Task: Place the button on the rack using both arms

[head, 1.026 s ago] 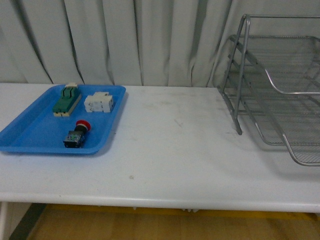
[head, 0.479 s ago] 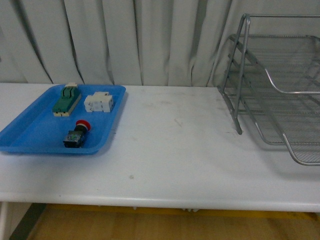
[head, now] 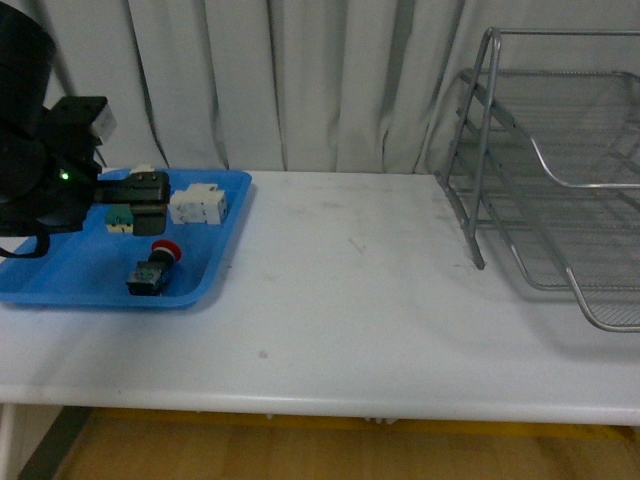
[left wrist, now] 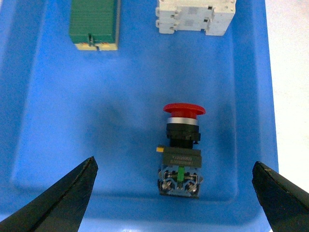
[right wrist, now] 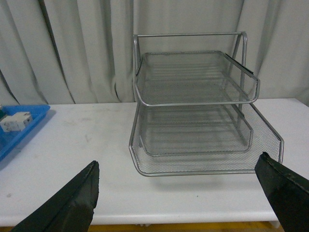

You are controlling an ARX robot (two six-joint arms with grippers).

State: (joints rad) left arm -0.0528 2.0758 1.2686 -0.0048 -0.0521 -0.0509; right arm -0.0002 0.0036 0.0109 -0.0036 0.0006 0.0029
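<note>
The button (head: 155, 268) lies on its side in the blue tray (head: 60, 270), red cap toward the back. From the left wrist the button (left wrist: 181, 145) shows between the wide-apart fingers of my left gripper (left wrist: 174, 163), which hangs open above it without touching. In the front view the left gripper (head: 148, 190) hovers over the tray's back part. The silver rack (head: 560, 180) stands at the far right. My right gripper (right wrist: 176, 162) is open and empty, facing the rack (right wrist: 193, 104) from a distance; this arm is outside the front view.
A green-and-cream block (left wrist: 94, 24) and a white block (left wrist: 195, 17) lie at the tray's back. The white table (head: 350, 300) stretches between tray and rack, its front edge near. Grey curtains hang behind.
My left arm has come into the front view from the upper left and now hangs over the blue tray. The button, blocks and rack have not moved.
</note>
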